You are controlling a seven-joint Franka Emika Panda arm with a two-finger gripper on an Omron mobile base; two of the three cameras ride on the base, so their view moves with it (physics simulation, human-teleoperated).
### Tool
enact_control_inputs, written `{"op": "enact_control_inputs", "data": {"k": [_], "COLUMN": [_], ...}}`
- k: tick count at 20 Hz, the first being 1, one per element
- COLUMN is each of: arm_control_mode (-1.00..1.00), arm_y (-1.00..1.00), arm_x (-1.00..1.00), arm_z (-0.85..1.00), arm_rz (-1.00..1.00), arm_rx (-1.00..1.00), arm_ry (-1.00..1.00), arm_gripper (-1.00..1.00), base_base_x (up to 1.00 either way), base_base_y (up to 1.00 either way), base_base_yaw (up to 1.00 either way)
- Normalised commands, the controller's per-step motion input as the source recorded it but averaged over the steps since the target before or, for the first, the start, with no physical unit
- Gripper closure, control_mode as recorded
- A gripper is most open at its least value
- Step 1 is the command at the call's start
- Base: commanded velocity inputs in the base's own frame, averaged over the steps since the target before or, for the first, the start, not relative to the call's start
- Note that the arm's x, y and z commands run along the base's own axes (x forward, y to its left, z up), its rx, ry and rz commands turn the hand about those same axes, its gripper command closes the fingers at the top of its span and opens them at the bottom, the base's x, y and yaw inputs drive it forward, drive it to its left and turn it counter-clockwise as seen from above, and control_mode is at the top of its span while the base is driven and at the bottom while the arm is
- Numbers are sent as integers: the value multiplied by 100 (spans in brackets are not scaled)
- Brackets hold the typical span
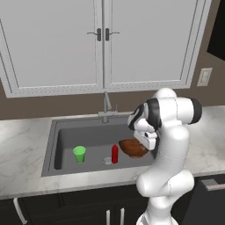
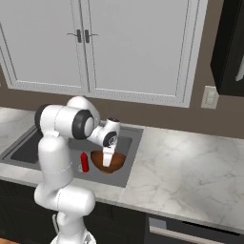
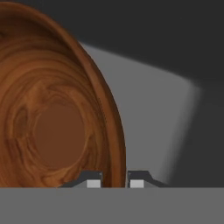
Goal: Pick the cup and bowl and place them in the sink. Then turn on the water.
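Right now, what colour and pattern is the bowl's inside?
Reddish-brown with swirling wood grain; the bowl shows best in the hand view.

Glossy white arm (image 1: 169, 145) of rounded, bulbous segments, with dark grey bands at the joints and a black ring around the shoulder-like drum. Small white hand section with a dark round cap. Two short dark fingertips (image 3: 89, 180) with pale square pads.

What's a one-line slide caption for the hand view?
Gripper pinching the rim of the wooden bowl, one fingertip inside and one outside, over the dark grey sink.
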Motion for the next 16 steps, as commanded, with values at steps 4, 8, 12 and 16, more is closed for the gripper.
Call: {"op": "enact_control_inputs", "data": {"k": [4, 8, 12, 16], "arm_control_mode": [-100, -100, -100, -100], "arm_y": [0, 0, 0, 0], "arm_x": [16, 20, 14, 4], "arm_z": [-20, -16, -7, 0], "arm_rz": [-1, 0, 0, 0], "arm_rx": [0, 0, 0, 0], "arm_ry": [0, 0, 0, 1], "arm_gripper": [100, 100, 100, 100], "base_base_x": [0, 0, 0, 0], "base_base_y": [0, 0, 0, 0], "base_base_yaw": [0, 0, 0, 0]}}
